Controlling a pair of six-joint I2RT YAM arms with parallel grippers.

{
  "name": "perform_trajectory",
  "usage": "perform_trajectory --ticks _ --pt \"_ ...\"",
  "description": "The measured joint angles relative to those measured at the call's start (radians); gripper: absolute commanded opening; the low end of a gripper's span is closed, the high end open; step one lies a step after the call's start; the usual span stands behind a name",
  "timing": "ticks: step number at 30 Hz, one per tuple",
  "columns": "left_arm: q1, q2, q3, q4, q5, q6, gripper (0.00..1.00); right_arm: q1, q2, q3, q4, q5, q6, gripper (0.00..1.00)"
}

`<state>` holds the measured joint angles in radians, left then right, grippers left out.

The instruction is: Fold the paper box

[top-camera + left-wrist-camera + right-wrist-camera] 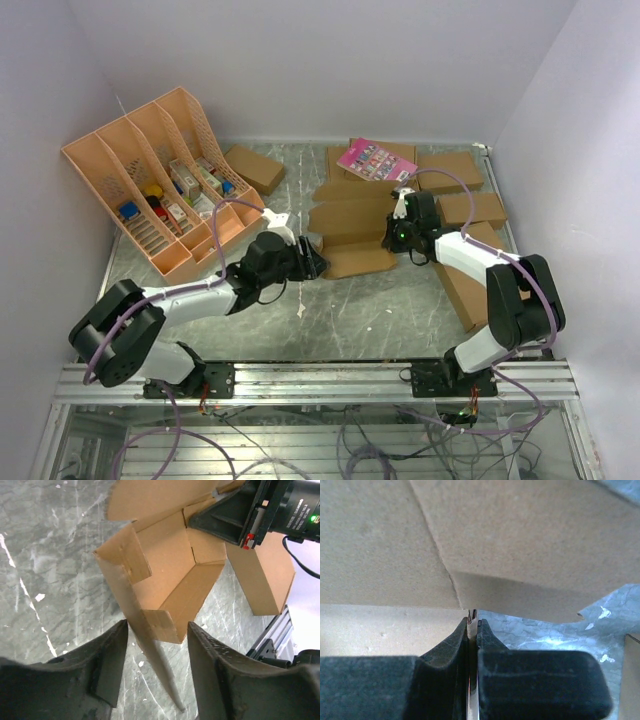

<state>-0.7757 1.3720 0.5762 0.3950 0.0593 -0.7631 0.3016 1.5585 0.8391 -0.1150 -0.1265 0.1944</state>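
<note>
Top external: paper box (355, 258) on table (340, 312), between left gripper (312, 262) and right gripper (392, 240). Left wrist: fingers (111, 657) spread astride one upright box wall. Right wrist: fingers (454, 647) pressed together, pinching a cardboard edge.

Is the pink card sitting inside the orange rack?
No, the pink card lies on a brown box at the back, well apart from the orange file rack.

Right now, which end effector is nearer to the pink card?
Right. In the top view the right end effector lies just below the pink card; the left end effector lies farther, at the left end of the paper box.
</note>
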Motion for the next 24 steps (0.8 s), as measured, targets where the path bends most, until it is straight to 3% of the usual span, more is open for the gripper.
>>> perform_trajectory --ticks 7,17,21,24 --pt "0.050 -0.024 -0.072 0.161 0.066 -0.056 0.71 0.001 0.011 0.000 -0.002 -0.010 0.000 0.00" --pt "0.089 0.011 -0.136 0.434 0.170 -0.154 0.72 0.002 0.028 0.000 -0.004 -0.016 0.000 0.00" --pt "0.098 0.040 -0.156 0.513 0.183 -0.187 0.66 0.002 0.028 0.000 -0.004 -0.016 -0.001 0.00" --pt "0.105 0.079 -0.166 0.560 0.191 -0.217 0.51 0.002 0.028 0.000 -0.005 -0.017 -0.001 0.00"
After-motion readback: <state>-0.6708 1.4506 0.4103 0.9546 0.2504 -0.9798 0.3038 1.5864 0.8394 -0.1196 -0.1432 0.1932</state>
